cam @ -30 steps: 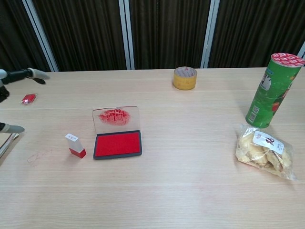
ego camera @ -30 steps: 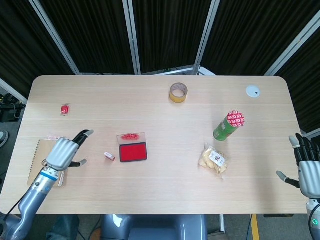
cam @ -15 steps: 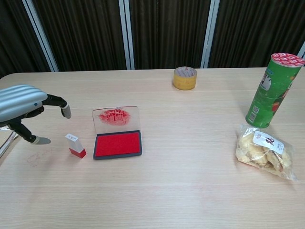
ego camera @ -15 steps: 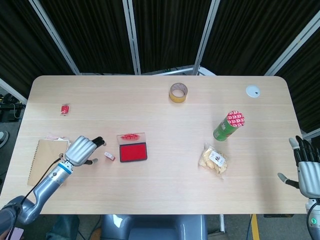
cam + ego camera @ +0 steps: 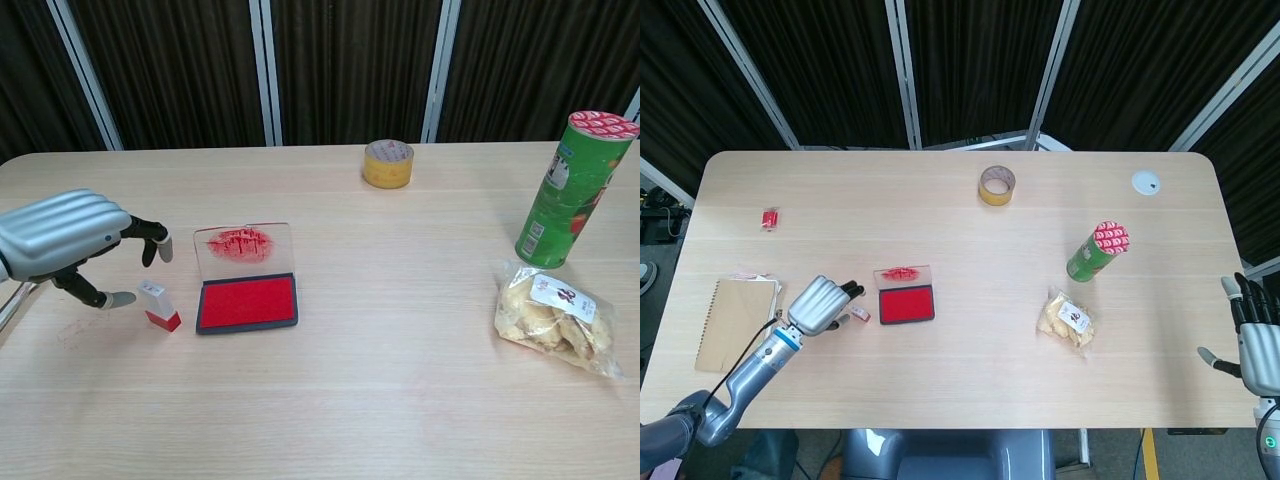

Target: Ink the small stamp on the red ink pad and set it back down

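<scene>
The small stamp (image 5: 157,304) (image 5: 860,314), white above a red base, stands upright on the table just left of the red ink pad (image 5: 248,301) (image 5: 906,303). The pad's clear lid (image 5: 244,250) is tipped up behind it, smeared red. My left hand (image 5: 72,243) (image 5: 824,303) hovers over the stamp from the left, fingers curved and apart, thumb low beside the stamp; it holds nothing. At the table's right edge, far from the stamp, my right hand (image 5: 1255,342) hangs with fingers spread and shows only in the head view.
A green snack can (image 5: 562,189) and a bag of snacks (image 5: 556,318) sit on the right. A roll of tape (image 5: 388,163) lies at the back middle. A notebook (image 5: 732,320) lies left of my left hand, with a small red packet (image 5: 769,218) farther back.
My left hand has moved right, from over the notebook to right beside the stamp. The stamp and pad have not moved. My right hand has sunk slightly.
</scene>
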You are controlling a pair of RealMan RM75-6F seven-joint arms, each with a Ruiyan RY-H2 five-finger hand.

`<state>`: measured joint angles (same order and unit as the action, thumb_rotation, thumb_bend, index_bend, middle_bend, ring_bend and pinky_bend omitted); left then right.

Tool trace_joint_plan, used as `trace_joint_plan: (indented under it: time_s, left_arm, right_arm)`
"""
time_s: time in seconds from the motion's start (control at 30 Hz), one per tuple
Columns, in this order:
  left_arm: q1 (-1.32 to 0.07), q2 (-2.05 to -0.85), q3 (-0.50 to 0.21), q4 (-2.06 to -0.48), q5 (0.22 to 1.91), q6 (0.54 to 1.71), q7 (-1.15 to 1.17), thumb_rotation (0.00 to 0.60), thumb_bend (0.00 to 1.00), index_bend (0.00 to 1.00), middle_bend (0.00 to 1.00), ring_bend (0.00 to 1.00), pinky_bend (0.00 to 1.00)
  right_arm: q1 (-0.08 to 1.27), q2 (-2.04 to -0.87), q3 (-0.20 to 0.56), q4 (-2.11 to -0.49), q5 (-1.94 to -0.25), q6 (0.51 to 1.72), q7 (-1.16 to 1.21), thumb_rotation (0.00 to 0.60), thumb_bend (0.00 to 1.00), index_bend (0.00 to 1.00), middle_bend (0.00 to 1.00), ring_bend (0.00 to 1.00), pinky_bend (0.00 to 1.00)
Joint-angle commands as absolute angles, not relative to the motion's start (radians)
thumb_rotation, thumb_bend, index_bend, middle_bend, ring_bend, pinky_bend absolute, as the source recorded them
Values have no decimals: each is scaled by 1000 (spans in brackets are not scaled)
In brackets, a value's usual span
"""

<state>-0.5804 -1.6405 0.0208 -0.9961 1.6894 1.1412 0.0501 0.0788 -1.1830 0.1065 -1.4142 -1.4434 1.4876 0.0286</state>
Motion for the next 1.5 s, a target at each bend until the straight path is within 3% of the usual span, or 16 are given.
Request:
trace_joint_plan:
  time_s: [0.03,1.1,1.5]
  left_arm:
    - [-585,-1653,23,-990,1686,1133,70,600,219,366,437,895,895]
    - [-610,-1692,46,-955,1671,1121,109,600,314,513,545,894,894]
    - [-623,-1651,24,-1049,1648,1128,77,600,406,551,568,894,893]
  right_arm:
    - [79,-1183,108,-1411,-1442,1488,34,600,0,0,0,0,0]
    - [82,-1178,111,-1407,-1427,1465,54,600,0,0,0,0,0]
    - [82,-1175,112,-1408,-1423,1458,64,600,0,0,0,0,0]
